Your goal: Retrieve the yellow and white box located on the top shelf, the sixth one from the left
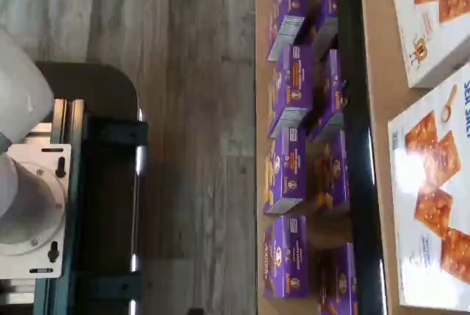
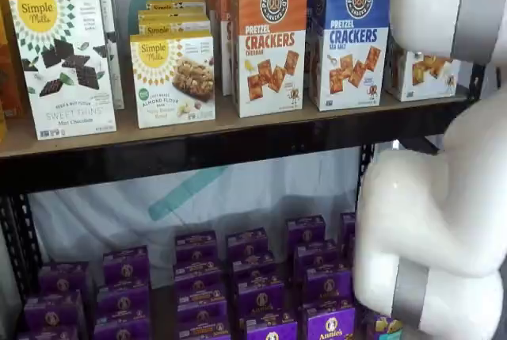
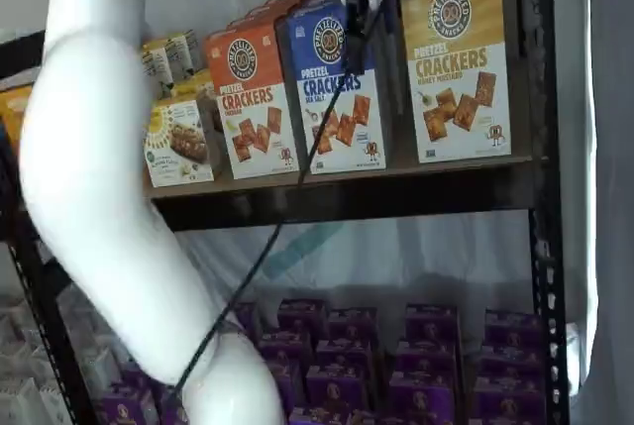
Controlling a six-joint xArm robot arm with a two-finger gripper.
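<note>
The yellow and white box point(image 3: 456, 68) stands upright at the right end of the top shelf point(image 3: 347, 197), beside the black upright. In a shelf view only its white lower part point(image 2: 424, 78) shows on the shelf board point(image 2: 238, 146), behind my white arm. My gripper point(image 3: 355, 44) hangs from the view's upper edge in front of the blue box to its left, a cable trailing down from it. I see its black fingers side-on, with nothing held in them. The gripper stands apart from the yellow and white box.
An orange-topped cracker box point(image 2: 269, 39) and a blue-topped one point(image 2: 348, 35) stand left of the target, with Simple Mills boxes point(image 2: 67, 63) further left. Purple boxes point(image 2: 253, 276) fill the lower shelf. My white arm point(image 3: 99, 197) stands before the shelves. The wrist view shows the dark mount point(image 1: 44, 205).
</note>
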